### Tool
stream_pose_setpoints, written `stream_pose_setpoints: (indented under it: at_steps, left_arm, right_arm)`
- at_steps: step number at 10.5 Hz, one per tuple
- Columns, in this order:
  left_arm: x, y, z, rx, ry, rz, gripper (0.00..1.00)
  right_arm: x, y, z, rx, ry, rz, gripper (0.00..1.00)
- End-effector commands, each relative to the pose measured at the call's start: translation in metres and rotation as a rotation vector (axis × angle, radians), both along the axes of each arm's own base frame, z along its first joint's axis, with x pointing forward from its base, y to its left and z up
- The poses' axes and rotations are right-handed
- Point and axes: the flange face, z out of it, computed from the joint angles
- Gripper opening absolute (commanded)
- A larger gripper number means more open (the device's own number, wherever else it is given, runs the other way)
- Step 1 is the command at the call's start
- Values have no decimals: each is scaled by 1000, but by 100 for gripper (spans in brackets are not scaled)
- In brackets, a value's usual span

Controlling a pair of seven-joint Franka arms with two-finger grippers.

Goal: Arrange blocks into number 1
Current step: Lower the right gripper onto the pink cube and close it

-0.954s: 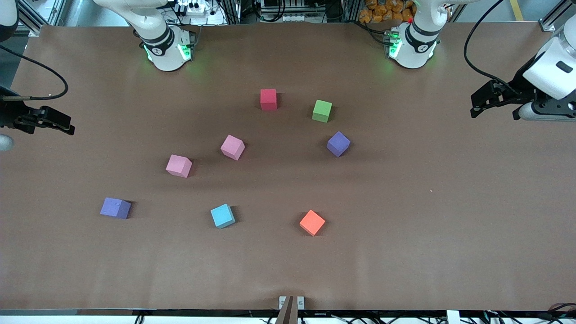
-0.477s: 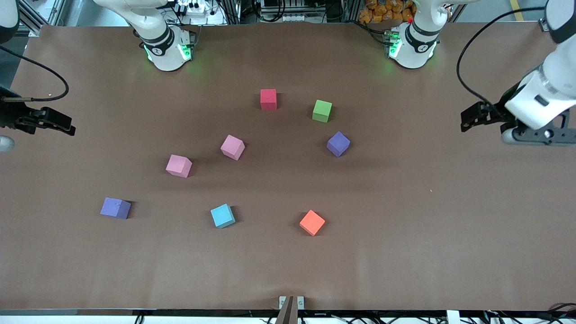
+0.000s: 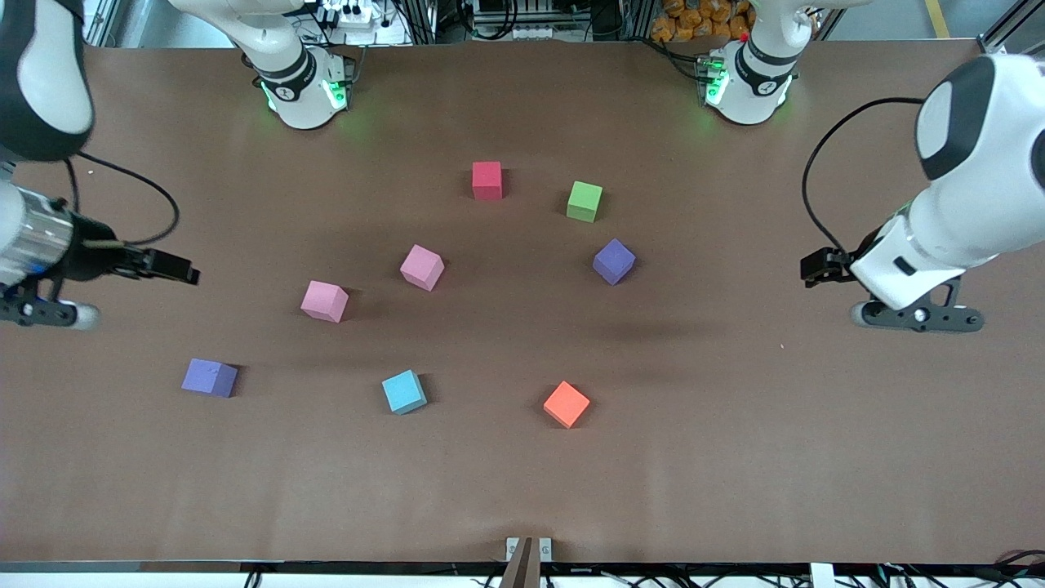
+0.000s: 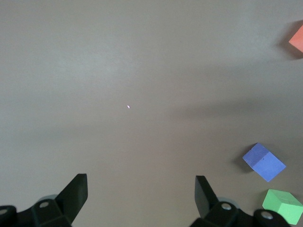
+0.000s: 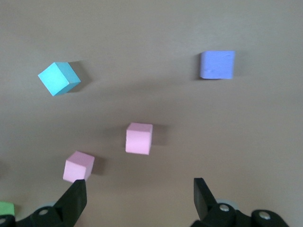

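Left gripper (image 4: 140, 191), wide open and empty, hangs over bare table at middle right of the front view; right gripper (image 5: 137, 194), likewise open and empty, at middle left. Between them lie two pink cubes (image 3: 324, 301), purple cube (image 3: 614, 261), green cube (image 3: 584, 201) and red cube (image 3: 486, 180).

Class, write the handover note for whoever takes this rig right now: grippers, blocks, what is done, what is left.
Left gripper: open, empty, over bare table at its own end.
Right gripper: open, empty, over its end, near the pink blocks.
Red block, green block and purple block lie scattered mid-table.
Done: nothing placed.
Left: line the blocks into a 1.
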Motion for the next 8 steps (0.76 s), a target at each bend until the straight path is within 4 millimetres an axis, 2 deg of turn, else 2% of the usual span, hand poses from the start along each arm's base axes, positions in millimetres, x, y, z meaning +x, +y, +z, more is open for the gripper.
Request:
stream_pose_setpoints:
  at_steps: [1, 2, 3, 5, 7, 8]
  left_arm:
    - [16, -10, -24, -8, -8, 13, 100]
    - [18, -23, -36, -9, -7, 31, 100]
    - [22, -24, -44, -9, -9, 48, 100]
    - [23, -39, -53, -14, -12, 35, 100]
    - [26, -41, -60, -13, -18, 60, 100]
    - [27, -41, -62, -13, -15, 60, 100]
  right_arm:
    - [0, 23, -45, 34, 13, -40, 100]
    - [3, 45, -61, 20, 35, -91, 100]
    - [-2, 81, -80, 2, 57, -121, 100]
    - [-29, 126, -128, -27, 85, -161, 100]
    - [-50, 163, -162, -22, 115, -166, 100]
    - [-62, 182, -181, -24, 139, -227, 100]
